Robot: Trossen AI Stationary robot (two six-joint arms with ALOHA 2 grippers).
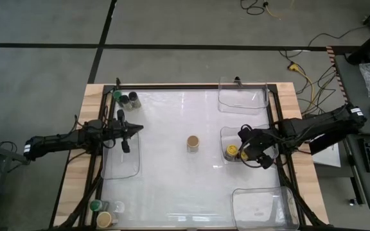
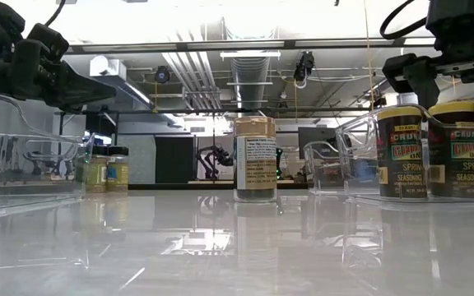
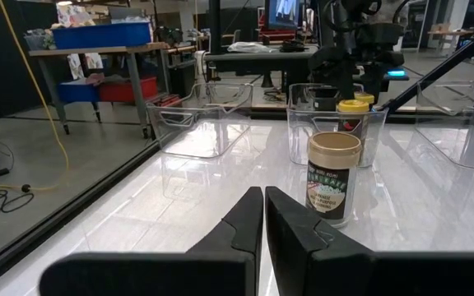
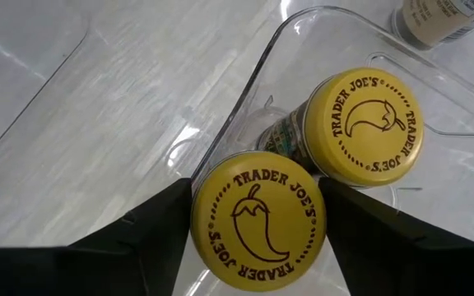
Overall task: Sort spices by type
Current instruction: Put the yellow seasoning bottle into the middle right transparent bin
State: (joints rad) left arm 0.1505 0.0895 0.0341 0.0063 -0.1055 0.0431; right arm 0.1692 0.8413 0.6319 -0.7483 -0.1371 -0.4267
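Yellow lids mark two spice jars standing side by side, touching or nearly so, in a clear bin (image 1: pixel 226 136) at the middle of the worktop's (image 1: pixel 172 173) right edge. The right gripper (image 4: pixel 257 215) hangs over the nearer yellow-lidded jar (image 4: pixel 257 218), its fingers (image 4: pixel 151 226) closed on either side of the lid, gripping it; the second yellow-lidded jar (image 4: pixel 363 126) stands just beside. A tan-lidded jar (image 1: pixel 193 142) stands alone, upright, at the worktop's centre. The left gripper (image 3: pixel 263 215) is closed on nothing, above a bin at the left edge. More jars stand in the far left corner (image 1: pixel 126 99) and the near left corner (image 1: pixel 103 215).
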